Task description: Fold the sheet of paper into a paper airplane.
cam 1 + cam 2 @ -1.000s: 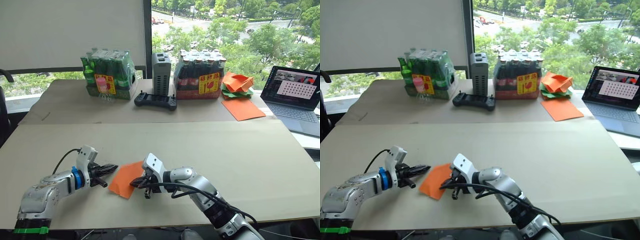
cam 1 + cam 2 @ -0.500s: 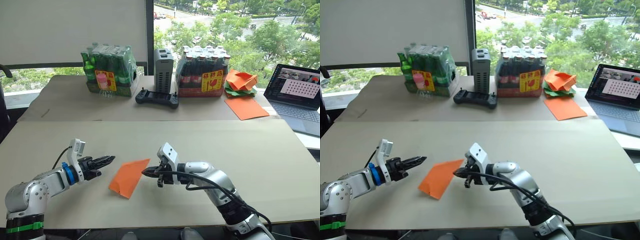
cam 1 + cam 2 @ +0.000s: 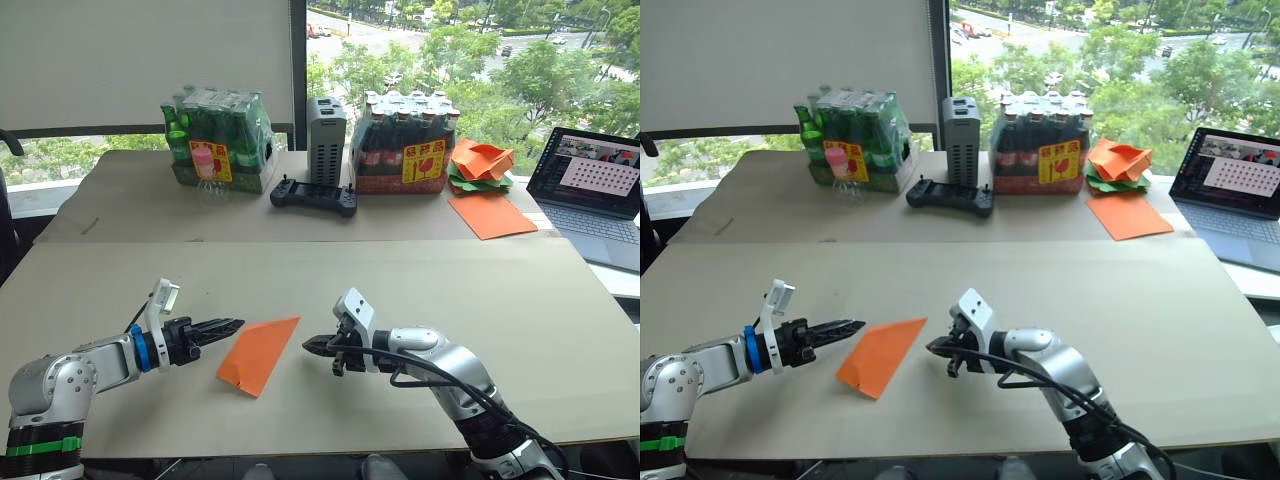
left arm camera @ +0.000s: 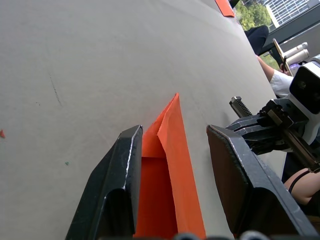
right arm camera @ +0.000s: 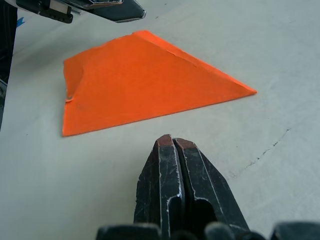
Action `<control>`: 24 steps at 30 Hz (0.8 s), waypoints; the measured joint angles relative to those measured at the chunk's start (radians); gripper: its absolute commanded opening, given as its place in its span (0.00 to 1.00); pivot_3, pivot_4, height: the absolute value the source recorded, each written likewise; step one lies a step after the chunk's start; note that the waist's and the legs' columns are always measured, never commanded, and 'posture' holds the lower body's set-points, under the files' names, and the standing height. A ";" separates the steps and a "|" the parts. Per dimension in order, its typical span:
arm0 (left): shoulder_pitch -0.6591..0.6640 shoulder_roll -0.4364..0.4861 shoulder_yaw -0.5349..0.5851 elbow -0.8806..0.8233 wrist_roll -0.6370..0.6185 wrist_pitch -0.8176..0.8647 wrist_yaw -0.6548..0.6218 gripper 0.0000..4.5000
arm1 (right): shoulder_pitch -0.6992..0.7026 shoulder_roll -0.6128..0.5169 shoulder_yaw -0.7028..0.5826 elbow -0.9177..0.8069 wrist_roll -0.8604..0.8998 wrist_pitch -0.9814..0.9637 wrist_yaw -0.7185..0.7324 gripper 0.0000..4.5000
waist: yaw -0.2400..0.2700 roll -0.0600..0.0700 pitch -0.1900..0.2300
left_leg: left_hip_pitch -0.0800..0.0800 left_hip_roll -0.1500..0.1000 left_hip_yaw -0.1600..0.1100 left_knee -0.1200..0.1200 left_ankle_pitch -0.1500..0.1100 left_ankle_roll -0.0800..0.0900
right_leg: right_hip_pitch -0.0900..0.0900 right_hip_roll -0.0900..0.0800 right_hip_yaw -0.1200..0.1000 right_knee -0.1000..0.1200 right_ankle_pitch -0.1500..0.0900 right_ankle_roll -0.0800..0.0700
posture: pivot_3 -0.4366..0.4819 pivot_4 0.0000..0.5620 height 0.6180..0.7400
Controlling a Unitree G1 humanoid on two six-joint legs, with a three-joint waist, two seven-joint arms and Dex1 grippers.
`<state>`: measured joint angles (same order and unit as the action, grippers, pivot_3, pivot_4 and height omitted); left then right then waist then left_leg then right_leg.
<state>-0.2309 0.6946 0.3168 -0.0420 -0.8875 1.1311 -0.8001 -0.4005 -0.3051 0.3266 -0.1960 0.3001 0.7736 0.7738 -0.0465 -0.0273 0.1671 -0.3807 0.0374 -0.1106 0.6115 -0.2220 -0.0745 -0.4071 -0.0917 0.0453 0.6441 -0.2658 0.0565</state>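
Bright daylight enters from the window (image 3: 470,60) at 12 o'clock; soft, faint shadows on the table (image 3: 400,290). Head views sharp. Wrist views: near fingers slightly soft, mild wide-angle stretch at edges.

Your left tool (image 3: 226,325) is reaching in low, fingers (image 4: 117,185) spread apart, gripping nothing. Your right tool (image 3: 309,345) is pointing toward it, fingers (image 5: 172,185) pressed together, empty, forearm angling inward.

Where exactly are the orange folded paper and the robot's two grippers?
sheet of paper (image 3: 258,353), left eye view, middle of the wedge.
left gripper (image 3: 233,325), left eye view, fingertips.
right gripper (image 3: 308,345), left eye view, closed fingertips.
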 measured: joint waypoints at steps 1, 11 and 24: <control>-0.006 0.008 -0.010 0.008 0.002 0.000 -0.008 0.48 | 0.003 0.000 0.000 -0.003 0.000 0.000 -0.003 0.00 | 0.000 0.000 0.000 | 0.000 0.000 0.000 0.000 0.000 0.000 | 0.000 0.000 0.000 0.000 0.000 0.000 | 0.48 0.27 1.00; -0.045 0.025 -0.096 0.084 0.065 -0.022 -0.077 0.48 | 0.021 -0.005 -0.003 -0.013 0.000 0.004 -0.023 0.00 | 0.000 0.000 0.000 | 0.000 0.000 0.000 0.000 0.000 0.000 | 0.000 0.000 0.000 0.000 0.000 0.000 | 0.48 0.27 1.00; -0.074 0.023 -0.142 0.099 0.097 -0.036 -0.115 0.48 | 0.025 -0.011 -0.003 -0.021 0.000 0.014 -0.033 0.00 | 0.000 0.000 0.000 | 0.000 0.000 0.000 0.001 0.000 0.000 | 0.000 0.000 0.000 0.001 0.000 0.000 | 0.48 0.27 1.00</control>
<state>-0.3050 0.7173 0.1750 0.0567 -0.7901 1.0954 -0.9148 -0.3751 -0.3163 0.3234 -0.2170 0.3001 0.7873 0.7412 -0.0466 -0.0273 0.1672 -0.3810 0.0374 -0.1106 0.6129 -0.2220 -0.0745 -0.4072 -0.0917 0.0453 0.6455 -0.2658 0.0564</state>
